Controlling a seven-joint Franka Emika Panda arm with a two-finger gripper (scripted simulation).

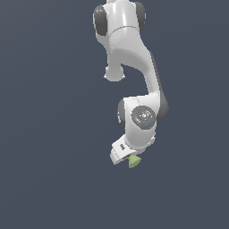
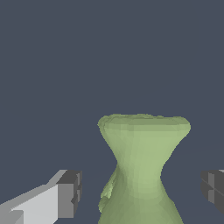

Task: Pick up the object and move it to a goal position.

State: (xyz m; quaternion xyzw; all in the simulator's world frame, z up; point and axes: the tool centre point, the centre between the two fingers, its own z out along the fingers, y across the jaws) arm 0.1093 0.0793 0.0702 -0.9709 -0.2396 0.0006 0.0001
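Object (image 2: 142,170) between jaws (gaps beside)

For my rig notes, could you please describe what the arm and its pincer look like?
The arm is glossy white with rounded links and dark grey joint bands; a round grey disc with a small blue dot marks the wrist. The pincer has a white boxy body and white fingers with dark grey blocky pads. No cables show.

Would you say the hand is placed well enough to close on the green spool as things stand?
Probably yes. In the wrist view the green spool stands between the open hand's fingertips, with a gap on each side and nothing in between.
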